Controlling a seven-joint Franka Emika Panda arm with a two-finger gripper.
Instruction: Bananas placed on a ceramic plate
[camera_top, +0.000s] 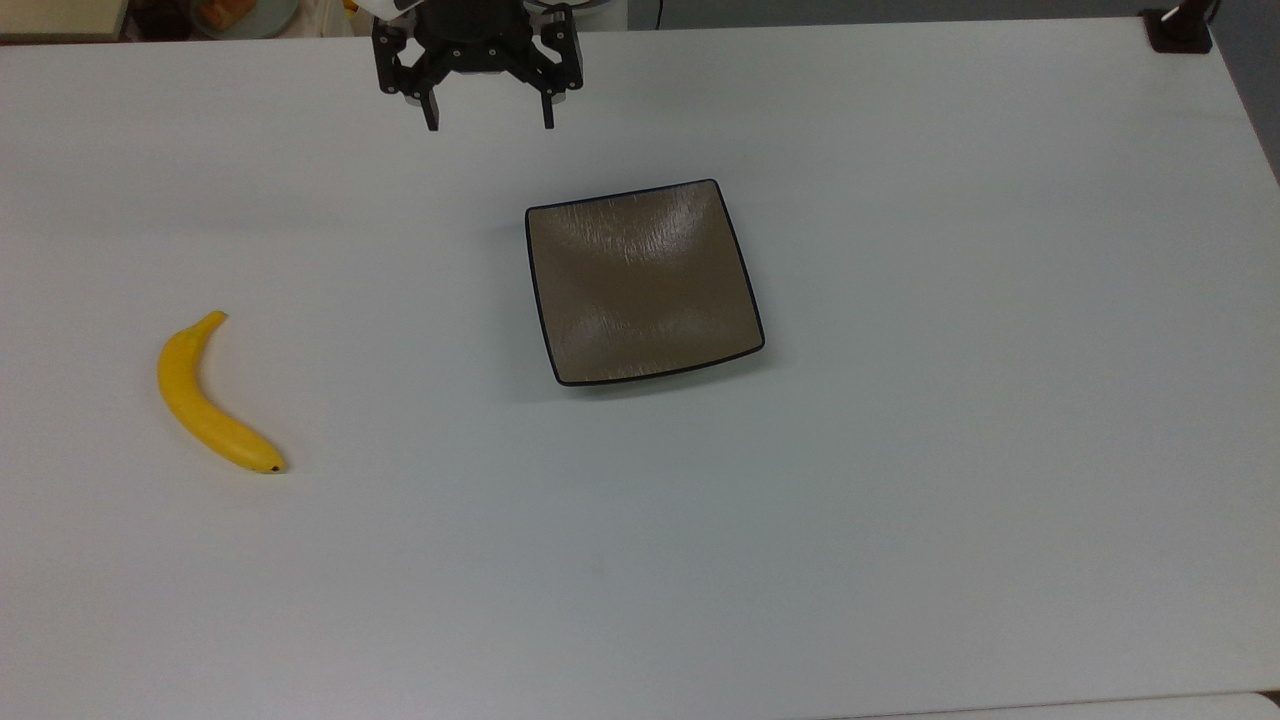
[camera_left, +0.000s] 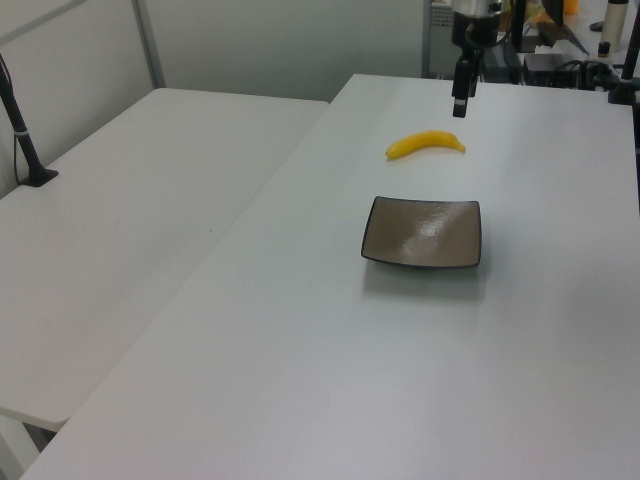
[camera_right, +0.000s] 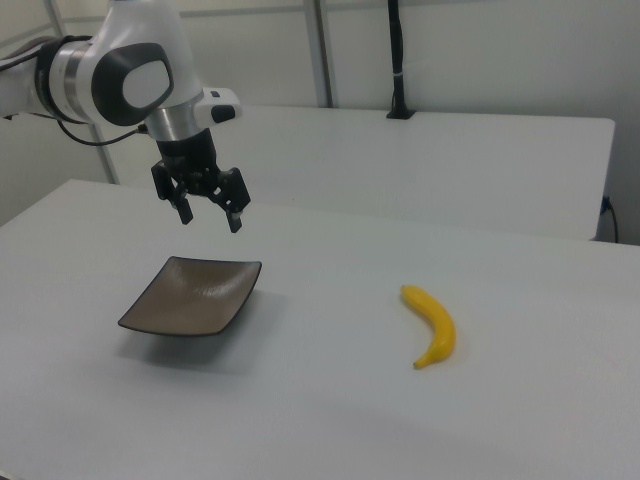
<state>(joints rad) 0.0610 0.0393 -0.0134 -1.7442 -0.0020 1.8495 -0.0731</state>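
Since nothing is gripped: the gripper (camera_top: 489, 124) is held spread wide and empty above the table (camera_top: 900, 500), ready for approach.
Banana (camera_top: 208, 400): lain flat, well apart toward the top view's left.
Ceramic plate (camera_top: 640, 285): kept bare for the placing.

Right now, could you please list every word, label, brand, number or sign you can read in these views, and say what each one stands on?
There is no readable text.
The banana, the ceramic plate, the white table and the pincer carry no lettering or labels.
The clutter past the table's far edge is too small to make out any writing.
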